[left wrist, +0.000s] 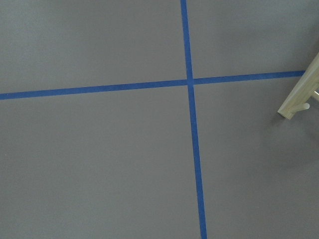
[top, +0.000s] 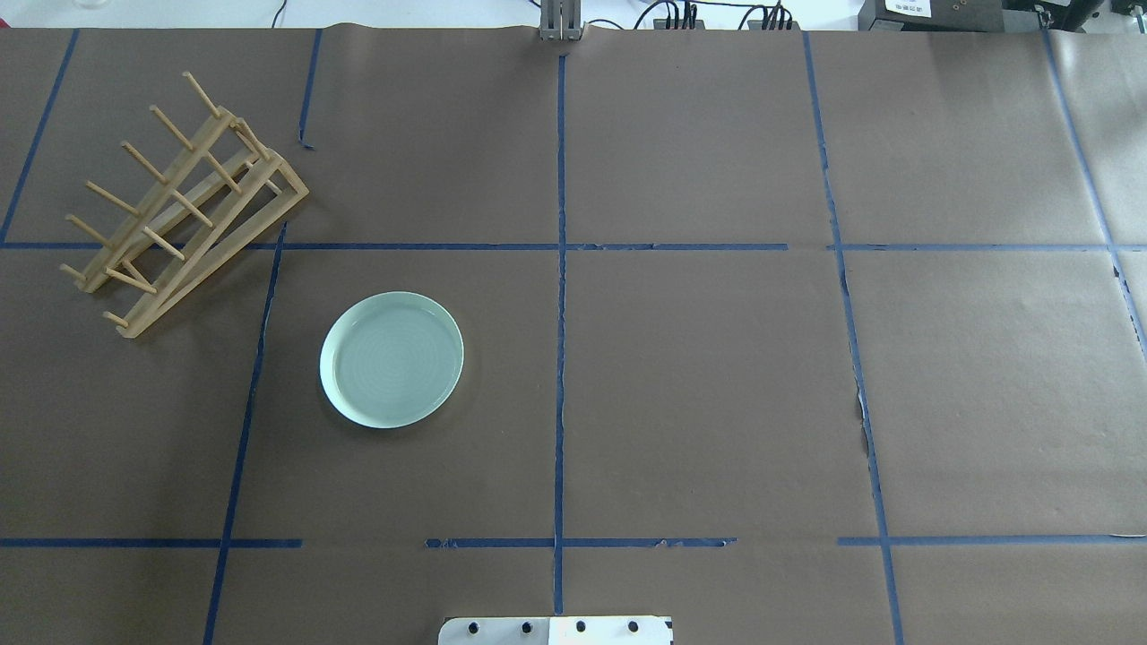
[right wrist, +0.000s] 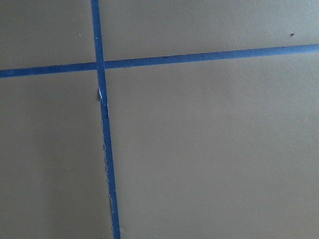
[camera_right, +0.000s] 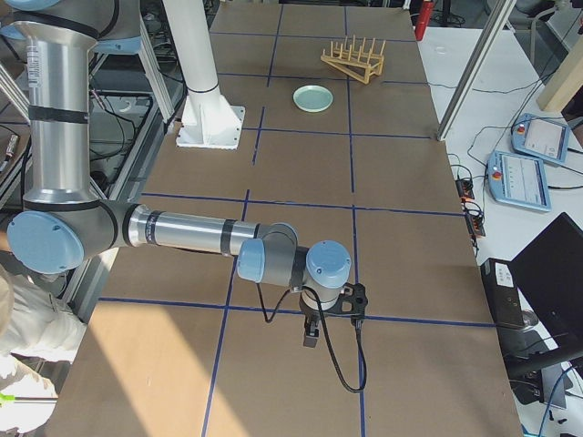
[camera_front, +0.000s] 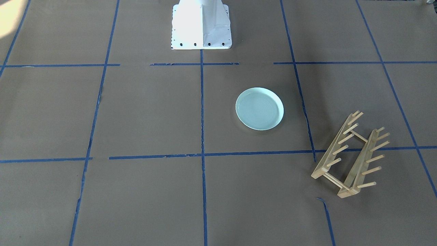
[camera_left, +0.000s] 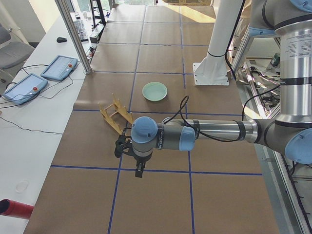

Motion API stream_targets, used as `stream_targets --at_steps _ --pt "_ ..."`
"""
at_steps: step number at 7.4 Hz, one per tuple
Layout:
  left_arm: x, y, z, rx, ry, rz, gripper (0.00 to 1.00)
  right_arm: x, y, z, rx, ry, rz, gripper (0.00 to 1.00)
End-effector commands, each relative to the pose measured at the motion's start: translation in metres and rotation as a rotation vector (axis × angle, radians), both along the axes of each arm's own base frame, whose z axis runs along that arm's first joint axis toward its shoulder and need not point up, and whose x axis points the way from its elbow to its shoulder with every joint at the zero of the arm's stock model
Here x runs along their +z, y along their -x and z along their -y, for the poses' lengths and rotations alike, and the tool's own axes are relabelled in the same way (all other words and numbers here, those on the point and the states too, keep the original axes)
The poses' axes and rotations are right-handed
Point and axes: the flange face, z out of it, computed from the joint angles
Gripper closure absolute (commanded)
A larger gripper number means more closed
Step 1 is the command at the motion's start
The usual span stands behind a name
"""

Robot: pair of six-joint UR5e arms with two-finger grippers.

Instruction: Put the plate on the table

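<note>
The pale mint-green plate (camera_front: 259, 108) lies flat and right side up on the brown-paper table (camera_front: 136, 112), free of both grippers. It also shows in the overhead view (top: 392, 359) and small in both side views (camera_left: 154, 91) (camera_right: 312, 97). My left gripper (camera_left: 140, 171) hangs above the table, well short of the plate, and shows only in the exterior left view. My right gripper (camera_right: 310, 335) hangs far from the plate, only in the exterior right view. I cannot tell whether either is open or shut. Both wrist views show paper and blue tape, the left one also the end of a wooden rack, no fingers.
A light wooden peg rack (camera_front: 351, 155) (top: 179, 206) stands beside the plate, apart from it; its end shows in the left wrist view (left wrist: 301, 92). The white robot base (camera_front: 200, 25) sits at the table's edge. Tablets (camera_left: 58, 67) lie on a side bench.
</note>
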Motion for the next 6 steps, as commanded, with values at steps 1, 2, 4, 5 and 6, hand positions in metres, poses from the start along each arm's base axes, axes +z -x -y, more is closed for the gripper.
stream_targets --at_steps 1,2,4,5,6 --pt "-0.004 0.000 0.002 0.005 -0.048 0.004 0.00 0.000 0.000 0.000 0.000 0.000 0.000 0.00" --pt "-0.002 0.000 0.001 0.004 -0.043 0.004 0.00 0.000 0.000 0.000 0.000 0.000 0.000 0.00" --pt "0.006 0.001 -0.004 0.002 -0.022 0.016 0.00 0.001 0.000 0.000 0.000 0.001 0.000 0.00" --pt "0.000 0.001 -0.002 0.002 -0.036 0.015 0.00 0.000 0.000 0.000 0.000 0.000 0.000 0.00" --pt "-0.005 0.001 -0.003 0.001 -0.045 0.016 0.00 0.000 0.000 0.000 0.000 0.000 0.000 0.00"
